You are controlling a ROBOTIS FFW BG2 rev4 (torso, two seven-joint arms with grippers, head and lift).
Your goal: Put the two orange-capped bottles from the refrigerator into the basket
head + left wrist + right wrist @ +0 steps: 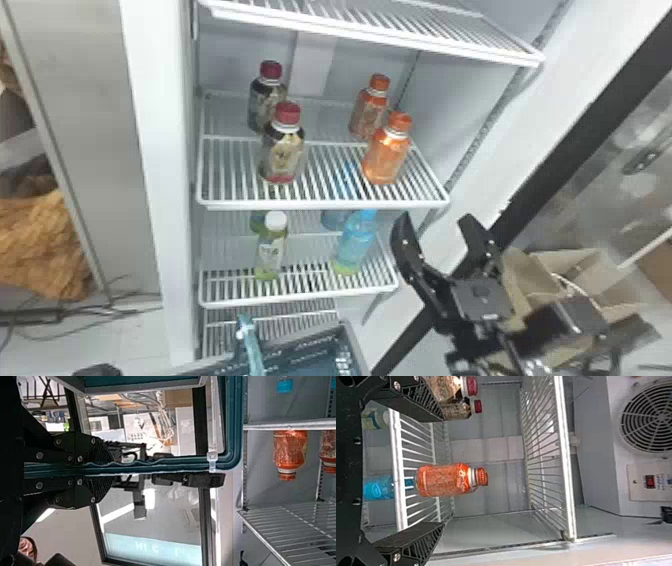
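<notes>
Two orange-capped bottles stand on the refrigerator's middle shelf, a front bottle (387, 155) and a rear bottle (369, 114). Lower and to the right of them, outside the shelves, my right gripper (436, 221) is open and empty. In the right wrist view one orange-capped bottle (441, 480) shows beyond the spread right gripper (442, 471), not touched by it. The basket (354, 332) is at the bottom of the head view, before the lower shelves. In the left wrist view my left gripper (105, 468) is shut on the teal basket rim (234, 423).
Two red-capped bottles (282, 150) share the middle shelf (325, 204), to the left. White-capped and blue bottles (355, 242) stand on the shelf below. An upper shelf (370, 37) hangs above. The refrigerator's right wall and door frame (525, 165) rise beside my right arm.
</notes>
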